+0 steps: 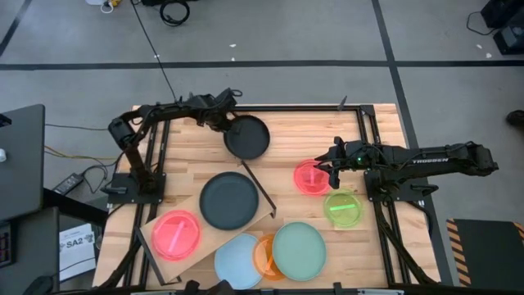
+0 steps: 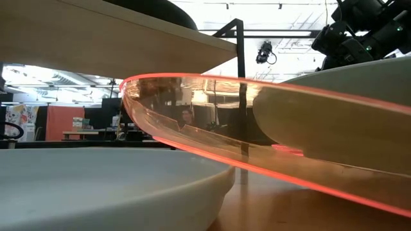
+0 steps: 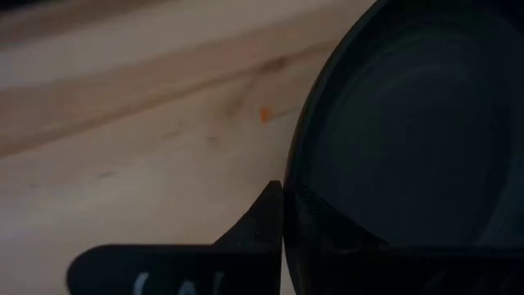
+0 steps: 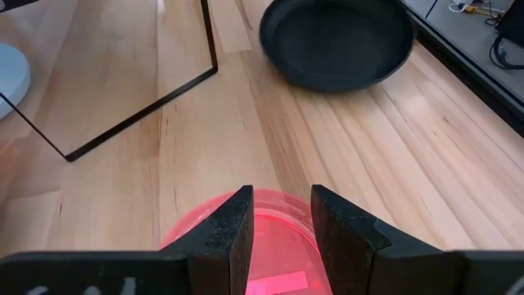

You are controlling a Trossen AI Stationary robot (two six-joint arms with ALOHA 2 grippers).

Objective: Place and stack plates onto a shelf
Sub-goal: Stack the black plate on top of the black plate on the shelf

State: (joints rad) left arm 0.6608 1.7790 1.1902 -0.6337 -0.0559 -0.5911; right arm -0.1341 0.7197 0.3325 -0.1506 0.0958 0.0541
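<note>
A: Where were the end effectors?

B: The left end effector [image 1: 228, 123] was clenched on the rim of a round black plate [image 1: 247, 137] at the slatted wooden counter's [image 1: 286, 123] far edge. The right end effector [image 1: 326, 170] hung parted over a translucent pink plate [image 1: 309, 178].

A: Counts?

B: Eight plates. Two lay on the pale wooden shelf board [image 1: 151, 231]: another black plate [image 1: 229, 200], another pink plate [image 1: 175, 234]. Bare counter lay between the arms.

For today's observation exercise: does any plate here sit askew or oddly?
Yes. The orange plate is wedged between the light-blue plate and the mint-green plate, and the low view shows it tilted rather than flat.
</note>
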